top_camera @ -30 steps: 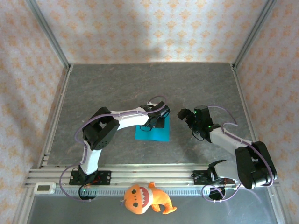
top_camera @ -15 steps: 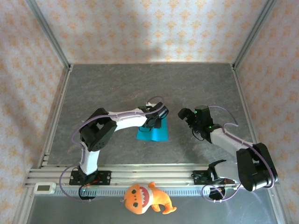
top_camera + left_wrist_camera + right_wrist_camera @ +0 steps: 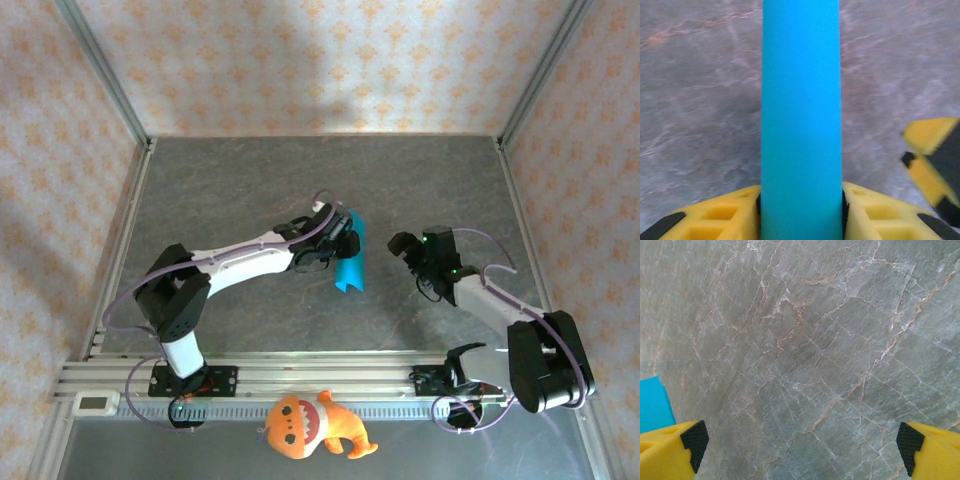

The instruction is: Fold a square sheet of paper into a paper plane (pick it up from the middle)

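The left arm reaches out long and low from its base, stretched across the table (image 3: 250, 180) toward the middle, with its wrist turned to the right. The left gripper (image 3: 338, 240) has its yellow fingers (image 3: 715, 215) closed against both sides of the square sheet of paper (image 3: 350, 265). The sheet is pinched into a narrow, curved upright band rising between the fingers in the left wrist view. From above, the paper shows as a slim blue strip just right of the gripper, near the table's centre.

The right arm is bent at the elbow, its forearm angled up and left. The right gripper (image 3: 405, 245) sits near the paper but apart from it, fingers spread wide with nothing between them. A blue corner of the paper shows at the left edge of the right wrist view.
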